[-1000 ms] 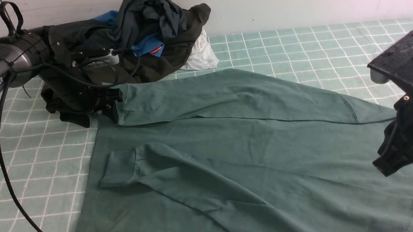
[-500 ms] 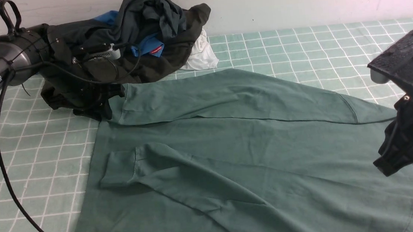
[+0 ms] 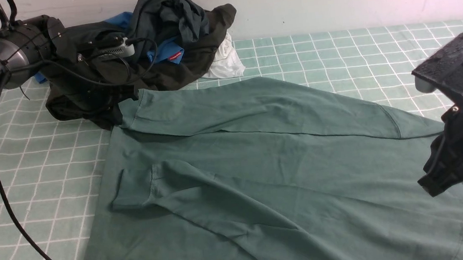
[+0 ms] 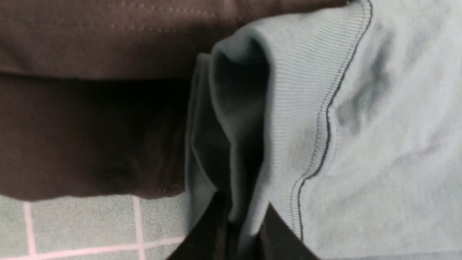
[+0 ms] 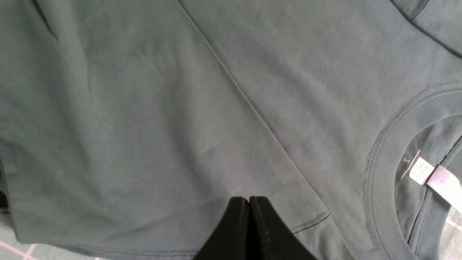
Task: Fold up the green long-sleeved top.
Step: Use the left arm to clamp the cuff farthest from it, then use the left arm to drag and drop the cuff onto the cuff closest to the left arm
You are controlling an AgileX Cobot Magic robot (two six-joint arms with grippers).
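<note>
Versus a second ago: my left gripper (image 3: pixel 119 114) has drawn back and up toward the dark garment pile (image 3: pixel 173 34), taking the far sleeve cuff (image 3: pixel 134 109) with it. The cuff now sits higher and closer to the pile, just beside it. The left arm is also higher in the front view. My right gripper (image 3: pixel 429 184) is in the same spot, no change. The near sleeve (image 3: pixel 157 186) lies folded across the body as before.

My left gripper (image 4: pixel 240 231) is pinching that cuff. The wrist view shows ribbed fabric bunched between the two black fingertips (image 4: pixel 278 234), with the dark garment (image 4: pixel 90 108) right beside it and gridded cloth below.

My right gripper (image 5: pixel 249 216) has its tips pressed together with nothing between them. It hangs over the top near the collar (image 5: pixel 382 144); it doesn't touch the fabric. The white neck label (image 5: pixel 429 173) shows inside the collar.

The green long-sleeved top (image 3: pixel 286 175) is spread flat on the pale green gridded cloth (image 3: pixel 333 50). It fills the middle and near right, with both sleeves laid over the body. The pile sits at the far left against the wall, with blue fabric (image 3: pixel 166 52) in it and a white cloth (image 3: pixel 225 61) at its right edge.
</note>
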